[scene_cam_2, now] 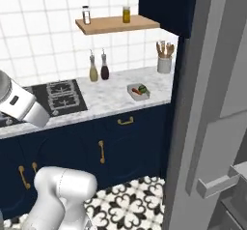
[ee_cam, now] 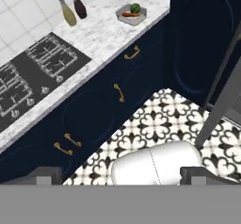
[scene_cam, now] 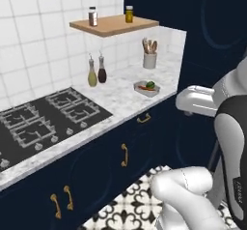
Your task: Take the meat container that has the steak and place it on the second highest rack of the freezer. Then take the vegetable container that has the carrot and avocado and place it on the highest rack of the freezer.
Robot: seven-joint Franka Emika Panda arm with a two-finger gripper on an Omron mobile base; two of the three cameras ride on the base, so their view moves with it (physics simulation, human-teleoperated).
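Note:
The vegetable container [scene_cam: 147, 88] [scene_cam_2: 138, 92] [ee_cam: 131, 14] is a small grey tray near the front edge of the marble counter. In it lie the orange carrot [ee_cam: 128, 14] and the dark green avocado [ee_cam: 135, 8]. My gripper [ee_cam: 122, 175] is open, its fingertips [ee_cam: 47, 174] spread wide, with nothing between them. It hangs over the patterned floor, well short of the counter. The freezer's grey door [scene_cam_2: 212, 79] stands open at the right, with a grey shelf edge [scene_cam_2: 217, 185] low down. The steak and its container are out of view.
A black gas hob [scene_cam: 43, 118] sits left on the counter [scene_cam: 116, 98]. Two bottles [scene_cam: 96, 73] and a utensil pot [scene_cam: 150, 57] stand by the tiled wall. A wooden shelf [scene_cam: 113, 25] carries two jars. Navy cabinets [scene_cam_2: 111, 147] with brass handles stand above tiled floor [ee_cam: 160, 119].

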